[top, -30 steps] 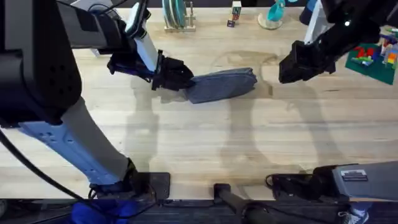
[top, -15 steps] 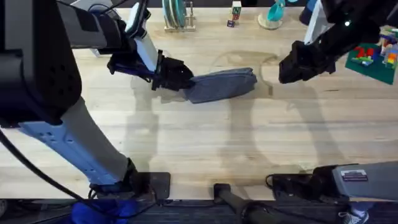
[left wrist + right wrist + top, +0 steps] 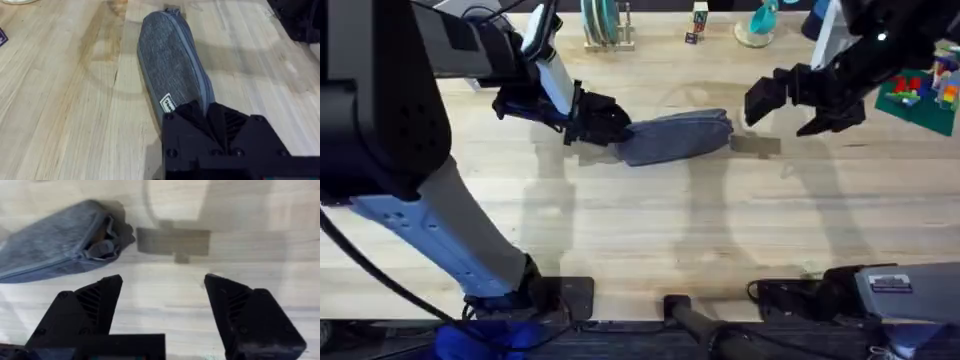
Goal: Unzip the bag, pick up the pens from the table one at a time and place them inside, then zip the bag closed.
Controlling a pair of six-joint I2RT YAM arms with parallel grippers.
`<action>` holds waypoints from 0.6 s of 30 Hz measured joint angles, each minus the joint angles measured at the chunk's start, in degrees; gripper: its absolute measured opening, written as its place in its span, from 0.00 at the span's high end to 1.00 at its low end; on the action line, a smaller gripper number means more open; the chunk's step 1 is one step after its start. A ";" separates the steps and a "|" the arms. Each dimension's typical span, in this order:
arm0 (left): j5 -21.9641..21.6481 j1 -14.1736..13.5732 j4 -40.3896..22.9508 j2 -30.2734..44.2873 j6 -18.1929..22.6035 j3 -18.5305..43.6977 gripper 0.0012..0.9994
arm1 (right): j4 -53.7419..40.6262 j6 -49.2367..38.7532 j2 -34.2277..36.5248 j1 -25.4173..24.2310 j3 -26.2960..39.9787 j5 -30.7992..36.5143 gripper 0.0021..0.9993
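Your left gripper (image 3: 605, 122) clamped on left end of bag (image 3: 678, 135); in left wrist view its fingers (image 3: 210, 120) pinch fabric beside zipper. Your right gripper (image 3: 790, 105) hangs with jaws wide apart, just off bag's right end, touching nothing (zipper pull (image 3: 102, 247) sits at that end). Bag lies flat on table (image 3: 650, 230), mid-far. Along far edge: rack of plates (image 3: 602, 25), small box (image 3: 698, 18), teal item (image 3: 760, 20), coloured bricks (image 3: 920, 90); none blocks your path.
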 joint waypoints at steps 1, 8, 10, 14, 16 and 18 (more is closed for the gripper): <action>0.00 0.00 -0.02 0.00 0.00 0.00 0.96 | 0.47 0.00 -0.78 -0.11 -0.02 -0.06 0.00; 0.00 0.00 -0.03 0.00 0.00 0.00 0.96 | 2.40 -1.49 -6.49 -5.87 -0.02 -6.31 0.00; 0.00 0.00 -0.06 0.00 0.00 0.00 0.96 | 2.40 -2.82 -6.69 -8.81 -0.02 -9.55 0.00; 0.00 0.00 -0.07 0.00 -0.15 0.00 0.96 | 2.66 -5.88 -6.69 -13.58 -0.02 -15.44 0.00; 0.00 0.00 -0.05 0.00 -0.22 0.00 0.96 | 3.30 -7.53 -6.69 -15.46 -0.29 -18.55 0.00; 0.00 0.00 -0.04 0.00 -0.24 0.00 0.96 | 5.87 -10.39 -6.69 -18.86 -2.11 -24.69 0.00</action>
